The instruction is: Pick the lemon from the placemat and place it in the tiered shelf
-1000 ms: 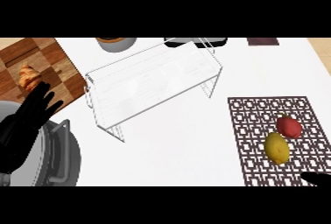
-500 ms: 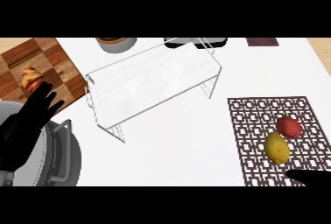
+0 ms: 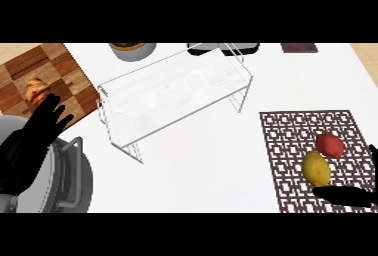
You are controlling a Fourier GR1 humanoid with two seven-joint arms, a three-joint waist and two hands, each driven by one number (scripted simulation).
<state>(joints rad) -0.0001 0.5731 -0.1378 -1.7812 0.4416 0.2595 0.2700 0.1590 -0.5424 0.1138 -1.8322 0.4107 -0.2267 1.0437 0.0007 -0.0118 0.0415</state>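
Observation:
The yellow lemon lies on the brown lattice placemat at the right, just below a red fruit. My right hand comes in at the lower right corner, open. Its thumb lies just below the lemon, apart from it, and one fingertip shows at the right edge. The clear tiered shelf stands in the middle, with nothing on it. My left hand rests open at the left edge, fingers up.
A wooden board with a croissant lies at the back left. A grey pan sits under my left hand. A bowl, a black object and a dark item line the far edge.
My right hand has come further into view at the lower right, closing in on the lemon from below. The left hand has barely shifted.

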